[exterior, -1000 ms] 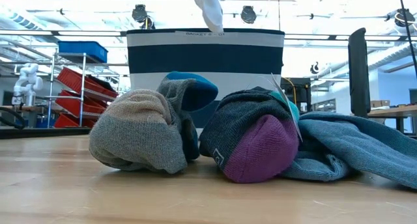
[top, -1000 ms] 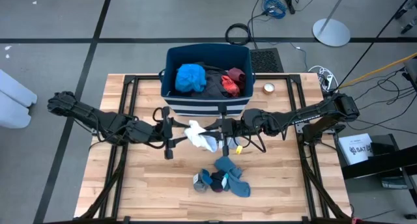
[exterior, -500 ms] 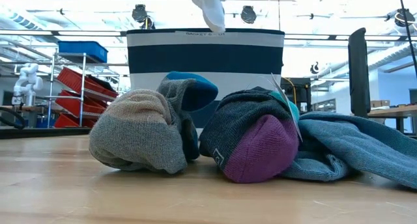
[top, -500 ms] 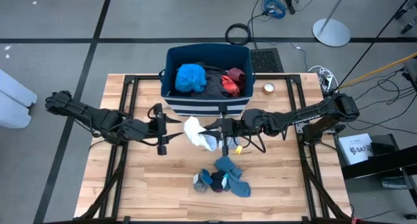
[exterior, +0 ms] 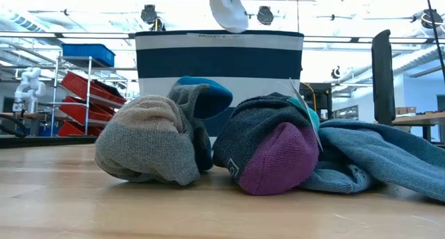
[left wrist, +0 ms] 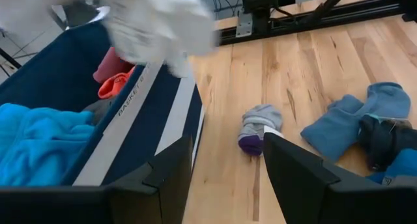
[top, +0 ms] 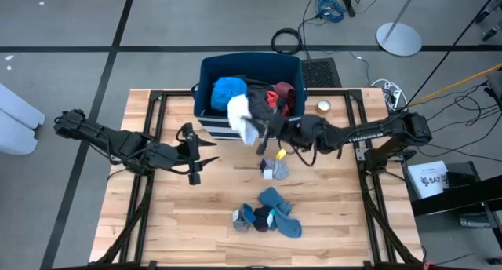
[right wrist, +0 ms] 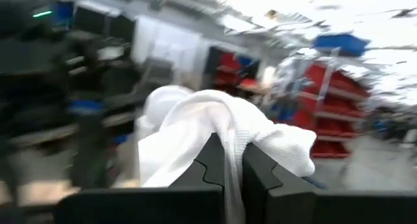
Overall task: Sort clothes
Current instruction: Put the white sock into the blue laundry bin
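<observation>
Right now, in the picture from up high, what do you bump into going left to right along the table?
Left pincer, open and empty → white garment pinched in the right pincer at the bin's front edge → small grey sock → little round thing near the right side.

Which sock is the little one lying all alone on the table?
Start at the dark blue striped fabric bin at the wooden table's far edge. Just in front of it lies one small rolled grey sock with a purple toe. Unlike the blue-grey sock pile nearer the front, it touches nothing.
</observation>
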Controlling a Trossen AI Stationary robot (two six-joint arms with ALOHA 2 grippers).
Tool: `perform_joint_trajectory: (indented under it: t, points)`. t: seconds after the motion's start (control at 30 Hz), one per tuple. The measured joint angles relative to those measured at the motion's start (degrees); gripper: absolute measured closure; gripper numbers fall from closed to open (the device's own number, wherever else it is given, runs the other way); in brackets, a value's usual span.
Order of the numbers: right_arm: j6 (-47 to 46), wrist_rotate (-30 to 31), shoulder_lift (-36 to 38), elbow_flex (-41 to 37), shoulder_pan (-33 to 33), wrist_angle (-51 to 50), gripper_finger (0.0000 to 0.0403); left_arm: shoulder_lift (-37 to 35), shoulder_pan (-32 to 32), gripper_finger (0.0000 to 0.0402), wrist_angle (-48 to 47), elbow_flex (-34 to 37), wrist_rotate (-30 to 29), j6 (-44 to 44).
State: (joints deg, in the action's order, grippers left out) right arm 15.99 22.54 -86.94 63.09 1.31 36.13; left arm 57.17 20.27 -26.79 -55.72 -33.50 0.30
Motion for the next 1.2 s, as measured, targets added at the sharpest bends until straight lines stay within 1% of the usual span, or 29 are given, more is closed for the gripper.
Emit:
perform_joint_trajectory:
  t: [0.17,0.27,0.37,0.5,0.6,0.7,0.93,1.07,1.2]
  points:
    - [1.66,0.22,0.0,0.02,-6.0,8.35,0.0395,0.0,0.0,0.0203,-1.02,0.0,0.0,0.0]
    - [0.25,0.24,0.02,1.48,-10.39,8.8,0.0395,0.0,0.0,0.0203,-1.02,0.0,0.0,-0.02]
    - [-3.5,0.18,0.02,4.05,-14.81,4.45,0.0395,0.0,0.0,0.0203,-1.05,0.0,0.0,-0.02]
    - [-10.74,-0.02,0.02,7.68,-20.42,-5.93,0.0395,0.0,0.0,0.0203,-1.0,0.0,0.0,-0.02]
    - [-14.63,-0.06,0.02,9.92,-23.71,-13.33,0.0395,0.0,0.0,0.0203,-1.02,0.0,0.0,-0.02]
    - [-17.18,-0.09,0.02,10.88,-26.21,-18.68,0.0395,0.0,0.0,0.0203,-1.02,0.0,0.0,-0.03]
    - [-22.63,-0.26,0.02,10.91,-30.07,-26.03,0.0395,0.0,0.0,0.0203,-1.02,0.0,0.0,-0.06]
    - [-24.3,-0.41,0.02,10.91,-30.75,-28.61,0.0394,0.0,0.0,0.0203,-1.02,0.0,0.0,-0.07]
    - [-24.35,-0.57,0.02,10.91,-30.58,-28.91,0.0389,0.0,0.0,0.0203,-1.02,0.0,0.0,-0.07]
